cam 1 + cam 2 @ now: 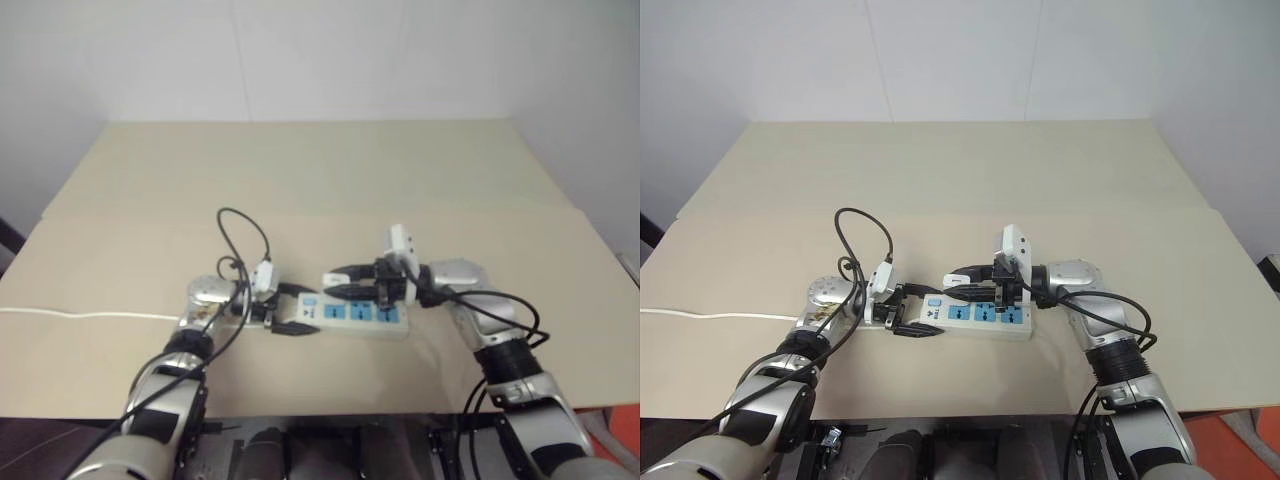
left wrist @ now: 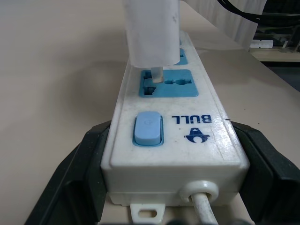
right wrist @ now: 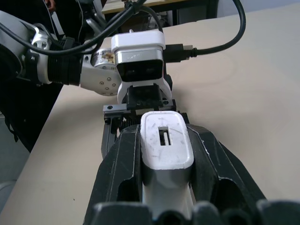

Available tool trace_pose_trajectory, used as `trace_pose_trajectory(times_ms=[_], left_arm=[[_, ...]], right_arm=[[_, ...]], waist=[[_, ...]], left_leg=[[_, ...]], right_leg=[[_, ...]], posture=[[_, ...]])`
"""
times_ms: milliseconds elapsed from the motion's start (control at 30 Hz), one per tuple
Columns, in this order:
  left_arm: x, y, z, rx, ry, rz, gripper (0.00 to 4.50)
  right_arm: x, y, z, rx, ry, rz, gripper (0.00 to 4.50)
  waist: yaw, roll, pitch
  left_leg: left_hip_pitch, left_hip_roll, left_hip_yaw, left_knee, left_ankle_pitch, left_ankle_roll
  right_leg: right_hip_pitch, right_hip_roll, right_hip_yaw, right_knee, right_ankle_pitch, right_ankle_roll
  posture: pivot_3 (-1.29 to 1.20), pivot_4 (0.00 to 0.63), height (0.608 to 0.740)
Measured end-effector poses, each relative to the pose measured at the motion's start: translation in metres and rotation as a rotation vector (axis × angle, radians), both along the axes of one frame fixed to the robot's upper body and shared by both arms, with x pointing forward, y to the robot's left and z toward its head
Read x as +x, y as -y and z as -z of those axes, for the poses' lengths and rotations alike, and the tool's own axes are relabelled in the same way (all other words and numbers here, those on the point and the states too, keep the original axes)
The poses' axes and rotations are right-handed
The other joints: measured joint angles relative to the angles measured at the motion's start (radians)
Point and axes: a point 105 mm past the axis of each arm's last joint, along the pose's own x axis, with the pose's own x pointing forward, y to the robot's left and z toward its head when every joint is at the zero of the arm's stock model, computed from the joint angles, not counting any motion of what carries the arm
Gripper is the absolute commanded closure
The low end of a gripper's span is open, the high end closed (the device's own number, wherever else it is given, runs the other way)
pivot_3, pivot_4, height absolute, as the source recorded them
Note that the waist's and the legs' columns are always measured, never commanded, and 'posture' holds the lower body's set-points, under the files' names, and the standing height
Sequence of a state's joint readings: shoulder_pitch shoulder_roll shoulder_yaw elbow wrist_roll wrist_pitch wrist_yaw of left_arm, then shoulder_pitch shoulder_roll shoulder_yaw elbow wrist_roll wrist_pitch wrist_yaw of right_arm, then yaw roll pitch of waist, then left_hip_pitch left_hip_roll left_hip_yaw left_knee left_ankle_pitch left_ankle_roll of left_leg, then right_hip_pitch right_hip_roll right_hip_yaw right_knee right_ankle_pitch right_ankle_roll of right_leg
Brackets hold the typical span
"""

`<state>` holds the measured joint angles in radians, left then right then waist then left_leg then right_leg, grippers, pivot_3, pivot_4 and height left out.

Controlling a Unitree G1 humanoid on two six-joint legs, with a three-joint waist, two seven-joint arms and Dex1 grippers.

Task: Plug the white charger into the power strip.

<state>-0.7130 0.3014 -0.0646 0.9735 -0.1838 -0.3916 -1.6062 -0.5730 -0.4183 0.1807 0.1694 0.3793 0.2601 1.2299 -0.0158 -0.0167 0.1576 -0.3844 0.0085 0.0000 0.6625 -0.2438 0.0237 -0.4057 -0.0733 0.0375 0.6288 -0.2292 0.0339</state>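
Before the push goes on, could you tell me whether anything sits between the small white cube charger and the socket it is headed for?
Nothing visible does. The white cube charger, held by the right gripper, has a prong at the nearest blue socket panel of the long white power strip, steadied by the left gripper.

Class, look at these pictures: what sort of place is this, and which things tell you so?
Probably a robotics lab or test room: a bare beige table against plain white walls, with only a power strip laid out.
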Motion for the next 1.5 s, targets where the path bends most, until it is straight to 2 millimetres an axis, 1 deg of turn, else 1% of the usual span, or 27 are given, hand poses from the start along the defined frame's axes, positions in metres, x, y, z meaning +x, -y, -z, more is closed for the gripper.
trace_pose_trajectory(times_ms=[333, 433, 867, 1033, 1467, 1500], left_arm=[[0.0, 0.0, 0.0, 0.0, 0.001, -0.001, 1.21], [0.0, 0.001, 0.0, -0.001, 0.002, 0.0, 1.21], [0.0, -0.001, 0.001, 0.002, 0.0, -0.006, 1.21], [0.0, -0.001, 0.001, 0.002, -0.001, -0.008, 1.21], [0.0, -0.003, 0.003, 0.013, -0.001, -0.016, 1.21], [0.001, -0.003, 0.003, 0.016, 0.002, -0.017, 1.21]], right_arm=[[0.002, 0.002, 0.003, -0.015, 0.026, 0.004, 3.36], [0.003, 0.003, 0.013, -0.023, 0.007, 0.014, 3.36], [0.003, 0.002, 0.02, 0.002, 0.025, -0.003, 3.36], [0.002, 0.001, 0.024, -0.019, 0.052, -0.015, 3.36], [0.005, -0.001, 0.028, -0.02, 0.079, -0.014, 3.36], [0.005, -0.001, 0.029, -0.018, 0.082, -0.015, 3.01]], waist=[[0.0, 0.0, 0.0], [0.0, 0.0, 0.0], [-0.002, 0.0, 0.0], [-0.002, 0.0, -0.001], [-0.004, -0.004, -0.004], [-0.004, -0.004, -0.004]], left_leg=[[0.0, 0.0, 0.0, 0.0, 0.0, 0.0], [0.0, 0.0, 0.0, 0.0, 0.0, 0.0], [0.001, 0.0, 0.0, 0.0, 0.0, 0.0], [0.002, 0.0, 0.0, 0.0, 0.0, 0.0], [0.006, 0.002, 0.001, 0.0, 0.0, 0.0], [0.006, 0.003, 0.001, 0.0, 0.0, 0.0]], right_leg=[[0.0, 0.0, 0.0, 0.0, 0.0, 0.0], [0.0, 0.0, 0.0, 0.0, 0.0, 0.0], [0.001, 0.0, 0.0, 0.0, 0.0, 0.0], [0.001, 0.0, 0.0, 0.0, 0.0, 0.0], [0.004, 0.002, 0.001, 0.001, 0.0, 0.0], [0.004, 0.003, 0.001, 0.001, 0.0, 0.0]], posture=[[0.0, 0.15, 0.74], [0.0, 0.15, 0.74], [0.0, 0.15, 0.74], [0.0, 0.15, 0.74], [0.0, 0.15, 0.74], [0.0, 0.15, 0.74]])
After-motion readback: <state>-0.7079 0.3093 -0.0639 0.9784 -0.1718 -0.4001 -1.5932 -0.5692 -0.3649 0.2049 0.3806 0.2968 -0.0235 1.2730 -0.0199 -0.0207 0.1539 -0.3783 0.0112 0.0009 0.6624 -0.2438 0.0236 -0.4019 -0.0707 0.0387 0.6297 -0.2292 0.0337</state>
